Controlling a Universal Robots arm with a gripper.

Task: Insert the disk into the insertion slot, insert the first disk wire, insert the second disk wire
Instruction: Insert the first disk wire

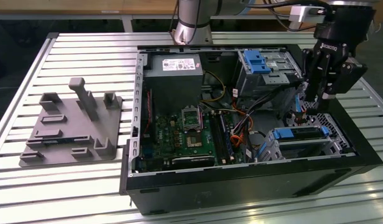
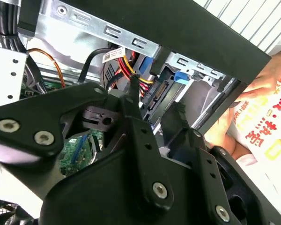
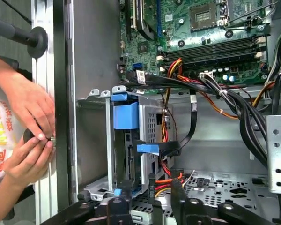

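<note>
Slatted metal forms the bench (image 1: 85, 51). An open computer case (image 1: 241, 182) stands toward its edge on the exterior view's right, and a grey fixture (image 1: 70, 126) lies toward the opposite edge. Inside the case, in the near corner on the exterior view's right, the disk (image 1: 301, 134) sits in the slot (image 1: 336, 135), with its blue carrier showing on top. The tool (image 1: 317, 99) hangs just above the slot. Its fingers (image 3: 152, 187) are a narrow gap apart and grip nothing that I can make out. Red and orange wires (image 3: 165, 180) run just behind them. A black cable with a blue plug (image 3: 147, 149) meets the disk's end. Two hands (image 3: 30, 136) rest at the case's outer wall.
</note>
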